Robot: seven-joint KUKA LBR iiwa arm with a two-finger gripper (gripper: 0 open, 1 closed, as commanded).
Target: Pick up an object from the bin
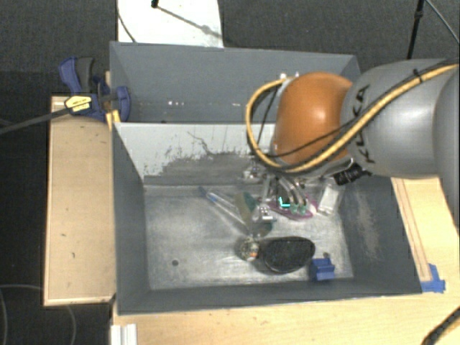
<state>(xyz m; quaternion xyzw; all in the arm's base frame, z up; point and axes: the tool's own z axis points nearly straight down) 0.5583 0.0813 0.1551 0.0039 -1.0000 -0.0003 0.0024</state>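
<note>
Grey bin (180,264) holds black oval lump (287,254) and blue block (321,269); pincer (250,249) beside lump, grip unclear

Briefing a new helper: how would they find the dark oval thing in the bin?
In the grey bin, look along the near wall, right of centre. The black oval object lies there, larger and darker than the small blue block at its right.

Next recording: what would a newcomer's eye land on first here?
The arm's big orange cover looms over the right of the bin. Beneath it the gripper is low near the floor, just beside a black oval object at front centre. A small blue block lies by the front right corner.
</note>
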